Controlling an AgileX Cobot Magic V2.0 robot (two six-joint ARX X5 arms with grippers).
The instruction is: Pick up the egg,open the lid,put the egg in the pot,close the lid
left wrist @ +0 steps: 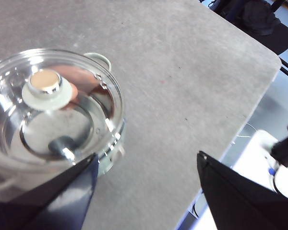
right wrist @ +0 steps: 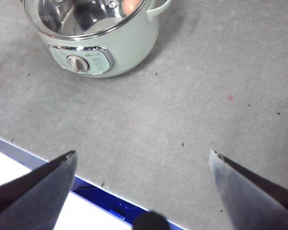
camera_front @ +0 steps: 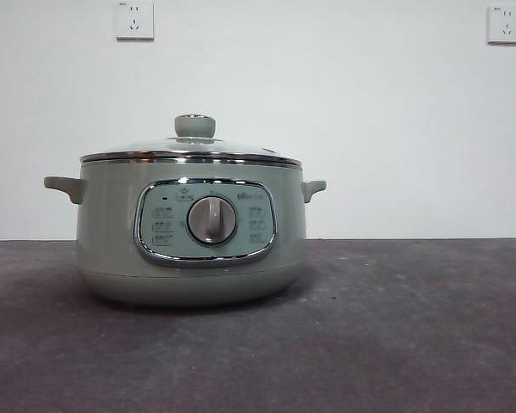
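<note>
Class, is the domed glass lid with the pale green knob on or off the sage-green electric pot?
On. The glass lid sits level on the sage-green pot, metal rim meeting the pot's top edge all round; the reddish-brown egg shows through the glass.

Even, bright light fills my front view; the pot [camera_front: 191, 232] casts a soft shadow on the tabletop [camera_front: 396, 327]. Glare streaks the lid [left wrist: 48, 110] in my left wrist view, slightly blurred.

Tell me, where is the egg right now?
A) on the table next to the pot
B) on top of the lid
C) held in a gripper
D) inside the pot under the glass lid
D: the egg shows through the glass lid, which sits closed on the pot; both grippers are empty.
</note>
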